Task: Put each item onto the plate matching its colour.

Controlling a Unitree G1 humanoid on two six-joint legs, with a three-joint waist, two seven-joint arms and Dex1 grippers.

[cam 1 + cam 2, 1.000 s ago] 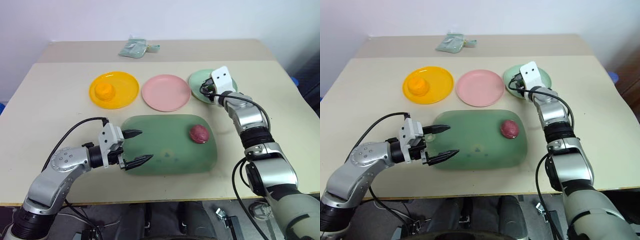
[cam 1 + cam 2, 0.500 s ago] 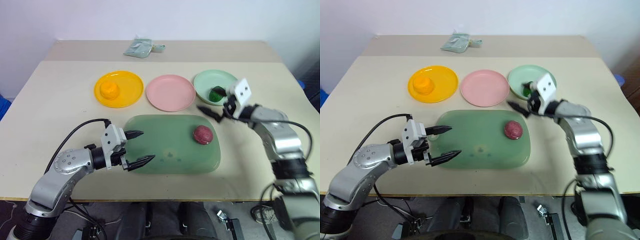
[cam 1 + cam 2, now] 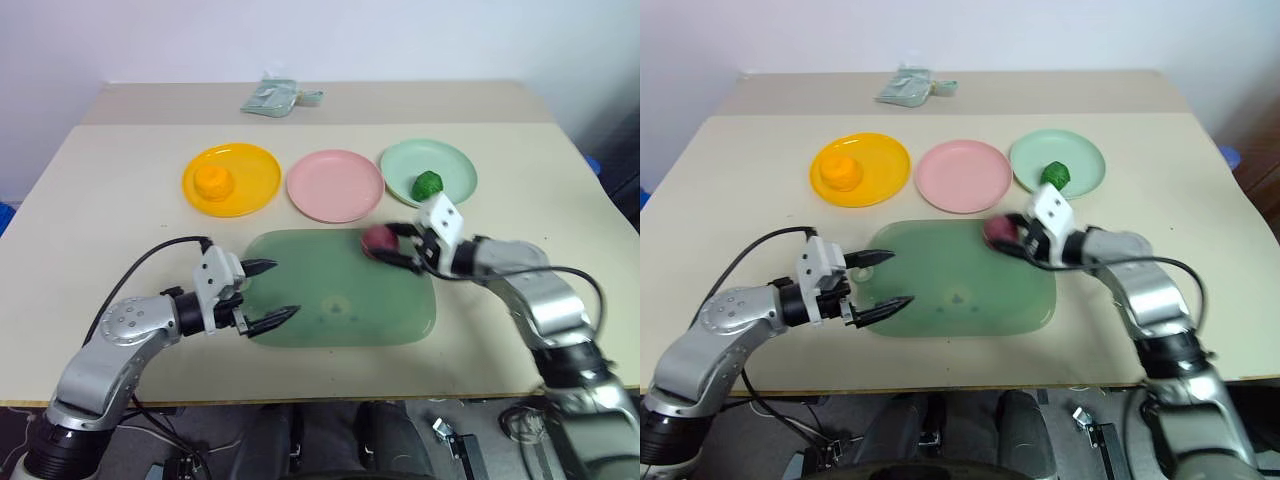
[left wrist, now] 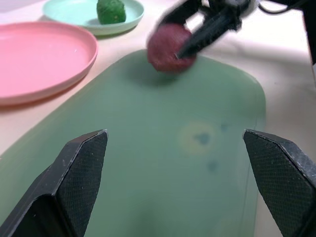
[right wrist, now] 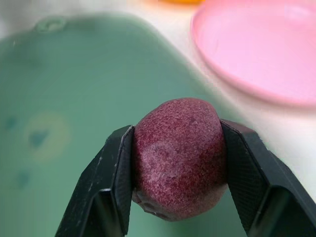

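the magenta-red lump [image 5: 177,157] sits clamped between the two black fingers of the right gripper [image 3: 392,248], just right of centre in the left eye view, at the upper right corner of the translucent green board [image 3: 330,310]. it is held clear of the board. the pink plate [image 3: 335,185], its match, lies bare directly above it in the frame, just beyond the board's upper edge.

the other two pairs look finished: the orange lump [image 3: 212,181] lies on the yellow-orange plate [image 3: 255,165] at upper left, and the dark green lump [image 3: 427,185] on the mint green plate [image 3: 455,165] at upper right.

the left gripper [image 3: 272,292] hangs at the board's left edge in the lower left of the frame, fingers spread wide and holding nothing.

so the step in hand is the last one: the carry of the red lump. the next move calls for a short carry up-frame and slightly left over the pink plate's rim, then a release near its middle so the rounded lump does not roll off.
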